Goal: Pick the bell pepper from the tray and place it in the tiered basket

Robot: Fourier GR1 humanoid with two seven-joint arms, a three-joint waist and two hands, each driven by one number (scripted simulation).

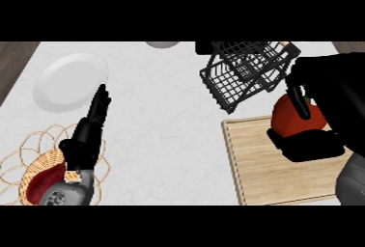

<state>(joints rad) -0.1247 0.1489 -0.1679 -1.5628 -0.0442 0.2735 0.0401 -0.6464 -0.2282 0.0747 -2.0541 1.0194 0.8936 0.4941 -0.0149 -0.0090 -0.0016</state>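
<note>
— Progress? Bell pepper (pixel 294 118) off the tray (pixel 274 169), held by curled fingers of right hand (pixel 308 144), near the tiered basket (pixel 246 72).
— Left to do: lowering into the basket, releasing. Left hand (pixel 89 132) resting, fingers straight.
— Surface? Pale marbled tabletop (pixel 171 140); white plate (pixel 71 82) far left, wicker basket (pixel 43 166) near left.

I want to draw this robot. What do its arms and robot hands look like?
Both robot hands are black. The left robot hand has long, thin fingers. It joins a grey forearm with a rounded, shiny end that has small dark holes in it. The right robot hand looks blocky and black, and only a bit of its grey forearm shows at the edge. I see no cables or markings.
</note>
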